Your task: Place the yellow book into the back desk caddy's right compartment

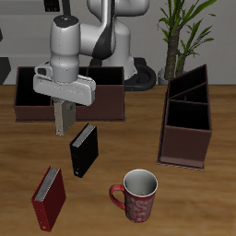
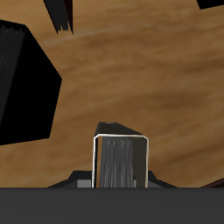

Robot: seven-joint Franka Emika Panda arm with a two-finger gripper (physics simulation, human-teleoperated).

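Exterior view: we see the two-finger gripper [image 1: 63,118] clamping the thin greyish-tan yellow book [image 2: 120,162] beside the long dark-brown back desk caddy [image 1: 111,92]; placement remains.

The wooden table [image 1: 111,147] carries the back desk caddy [image 1: 28,103] far back, an angled caddy [image 1: 187,124] beside it, and nearer the front a black book [image 1: 83,149], a dark red book [image 1: 49,198] and a mug [image 1: 138,195].

Table [image 1: 115,138]: brown wood grain. Back desk caddy [image 1: 106,100]: dark brown. Angled caddy [image 1: 184,138]: dark brown, black interior. Black book [image 1: 83,150]: white page edges. Dark red book [image 1: 48,198]. Mug [image 1: 138,195]: red-patterned, pale inside. Gripper [image 1: 64,120]: grey-white.
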